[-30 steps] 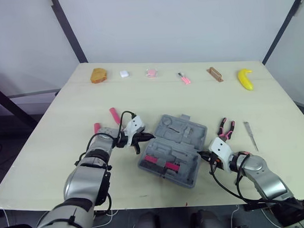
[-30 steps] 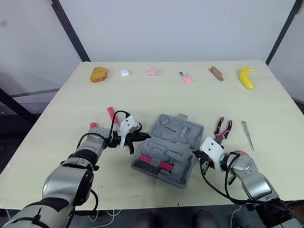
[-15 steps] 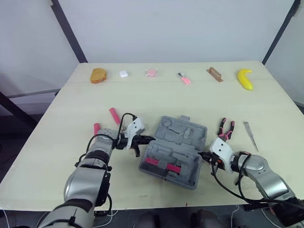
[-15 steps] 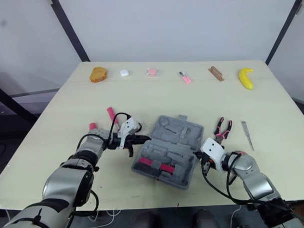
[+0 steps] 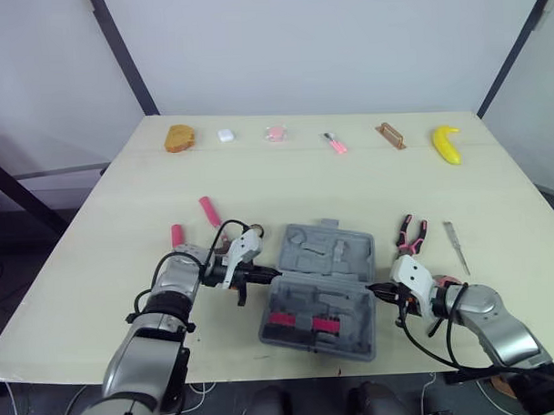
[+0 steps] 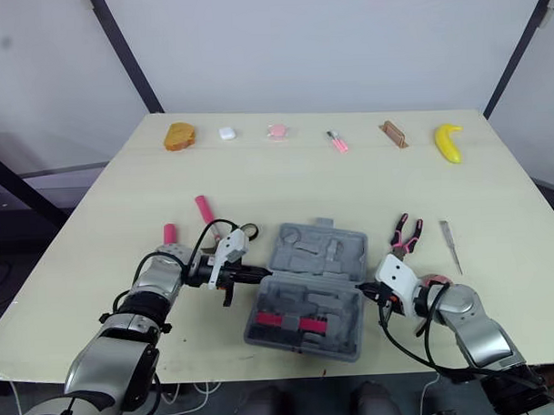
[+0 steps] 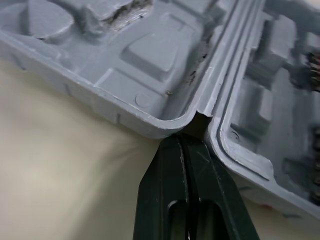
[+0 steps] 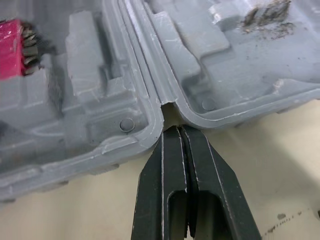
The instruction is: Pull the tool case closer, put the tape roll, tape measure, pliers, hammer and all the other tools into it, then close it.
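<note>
Open grey moulded-plastic tool case (image 5: 324, 260): rigid, probably light, likely to slide readily. Left pincer (image 5: 265, 275) and right pincer (image 5: 376, 292), both closed, press its hinge notches.

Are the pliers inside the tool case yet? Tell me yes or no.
No, the pliers lie on the table to the right of the open tool case, outside it.

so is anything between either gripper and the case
Nothing visible. The left gripper, shut, has its tips at the hinge notch on the left side of the case; the right gripper, also shut, is at the notch on its right side.
</note>
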`<action>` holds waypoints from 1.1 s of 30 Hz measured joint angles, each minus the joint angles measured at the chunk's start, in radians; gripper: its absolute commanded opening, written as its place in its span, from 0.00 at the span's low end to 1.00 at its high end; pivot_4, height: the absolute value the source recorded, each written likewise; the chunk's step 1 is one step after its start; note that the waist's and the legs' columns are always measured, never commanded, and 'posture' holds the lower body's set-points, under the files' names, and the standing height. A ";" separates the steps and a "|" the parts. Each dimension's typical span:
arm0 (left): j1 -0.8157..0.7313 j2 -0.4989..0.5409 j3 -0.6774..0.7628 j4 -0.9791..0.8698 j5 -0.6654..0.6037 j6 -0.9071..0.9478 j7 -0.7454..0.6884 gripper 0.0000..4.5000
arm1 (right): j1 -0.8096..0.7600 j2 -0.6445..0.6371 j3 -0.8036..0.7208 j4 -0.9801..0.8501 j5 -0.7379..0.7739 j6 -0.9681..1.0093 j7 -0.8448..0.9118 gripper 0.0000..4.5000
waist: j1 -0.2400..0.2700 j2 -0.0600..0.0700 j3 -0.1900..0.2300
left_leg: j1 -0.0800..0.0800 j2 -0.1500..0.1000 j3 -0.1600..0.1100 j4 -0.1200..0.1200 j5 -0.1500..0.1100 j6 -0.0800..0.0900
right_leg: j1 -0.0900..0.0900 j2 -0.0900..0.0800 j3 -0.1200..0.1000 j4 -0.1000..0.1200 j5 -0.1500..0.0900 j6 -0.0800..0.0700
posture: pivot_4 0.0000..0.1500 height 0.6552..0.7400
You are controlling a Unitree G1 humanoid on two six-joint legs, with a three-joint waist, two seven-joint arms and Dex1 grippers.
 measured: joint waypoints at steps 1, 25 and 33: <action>0.056 0.012 -0.004 -0.100 -0.010 0.044 0.003 0.01 | 0.012 -0.004 -0.002 -0.009 0.005 -0.001 0.001 0.00 | -0.002 0.000 0.000 | 0.000 0.000 0.000 0.000 0.000 0.000 | 0.000 0.000 0.000 0.000 0.000 0.000 | 1.00 1.00; 0.288 0.069 -0.068 -0.551 -0.079 0.280 0.167 0.01 | 0.069 -0.050 -0.016 -0.057 0.032 0.000 -0.003 0.00 | 0.011 0.001 0.000 | 0.002 0.000 0.000 0.002 0.000 0.000 | 0.000 0.000 0.001 0.004 0.000 0.000 | 1.00 1.00; 0.275 0.069 -0.093 -0.547 -0.079 0.271 0.171 0.01 | 0.065 -0.049 -0.029 -0.027 0.030 -0.022 -0.018 0.00 | 0.016 0.001 0.000 | 0.002 0.000 0.000 0.002 0.000 0.000 | 0.000 0.000 0.002 0.004 0.000 0.000 | 1.00 1.00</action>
